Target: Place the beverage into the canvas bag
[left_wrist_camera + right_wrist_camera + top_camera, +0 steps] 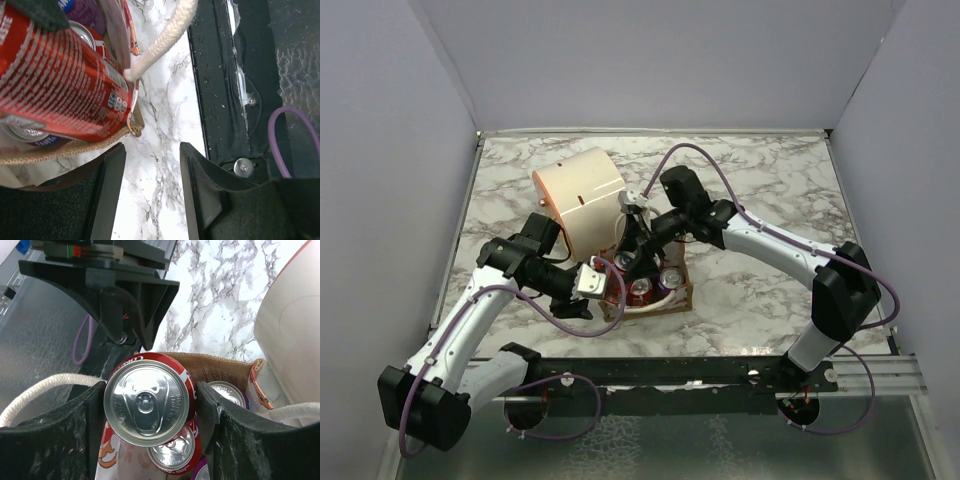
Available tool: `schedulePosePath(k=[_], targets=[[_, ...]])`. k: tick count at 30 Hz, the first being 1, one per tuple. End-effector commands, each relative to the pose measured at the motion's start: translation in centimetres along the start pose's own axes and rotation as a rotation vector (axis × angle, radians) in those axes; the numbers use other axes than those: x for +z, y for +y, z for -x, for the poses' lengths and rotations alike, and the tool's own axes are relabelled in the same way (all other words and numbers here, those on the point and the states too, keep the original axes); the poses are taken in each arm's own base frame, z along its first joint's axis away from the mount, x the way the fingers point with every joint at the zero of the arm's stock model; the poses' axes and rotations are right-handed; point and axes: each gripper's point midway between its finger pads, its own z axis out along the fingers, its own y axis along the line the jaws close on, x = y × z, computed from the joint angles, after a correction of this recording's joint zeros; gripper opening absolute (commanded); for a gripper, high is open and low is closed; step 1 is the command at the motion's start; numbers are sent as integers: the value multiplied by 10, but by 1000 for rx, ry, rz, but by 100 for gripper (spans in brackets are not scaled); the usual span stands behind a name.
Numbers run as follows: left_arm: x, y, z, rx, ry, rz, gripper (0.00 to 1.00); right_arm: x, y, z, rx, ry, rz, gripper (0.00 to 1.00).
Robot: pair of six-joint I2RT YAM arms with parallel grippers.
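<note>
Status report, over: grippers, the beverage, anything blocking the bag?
Left gripper open, empty, beside canvas bag. Right gripper shut on red can, upright over the bag's mouth. Other cans already inside, crowding the space beneath.

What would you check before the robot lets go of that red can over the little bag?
1. Grip: the right gripper clamps the red can on both sides. Ok.
2. Aim: the can hangs over the canvas bag opening. Ok.
3. Room: other cans sit in the bag beneath it. Cannot tell.
4. Left gripper: open, empty, beside the bag's edge. Ok.
5. Rope handle: runs close beside one finger of the right gripper. Cannot tell.
</note>
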Motion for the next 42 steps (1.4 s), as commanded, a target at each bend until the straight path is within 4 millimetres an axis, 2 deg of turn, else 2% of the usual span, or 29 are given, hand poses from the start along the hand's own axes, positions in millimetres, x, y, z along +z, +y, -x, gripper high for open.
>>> schedulePosePath(k=[1,8,11,15,21,33,42], targets=[[-5,-12,-6,-62,12,-19,50,3,22,5,-13,-30,78,1],[-8,-9,-3,-64,5,-12,50,4,10,-8,-19,-3,12,1],[-8,-6,0,-56,1,-8,50,-2,2,-2,-59,24,-54,1],[-9,-3,4,-42,-10,1,50,-6,1,4,-98,54,-92,1],[-10,1,11,-43,-39,10,50,7,3,-4,-167,152,-141,1],[-18,8,17,-26,-68,73,56,22,-2,-15,-193,221,-199,1],[-28,16,27,-27,-88,125,59,38,-1,-32,-205,259,-183,8]])
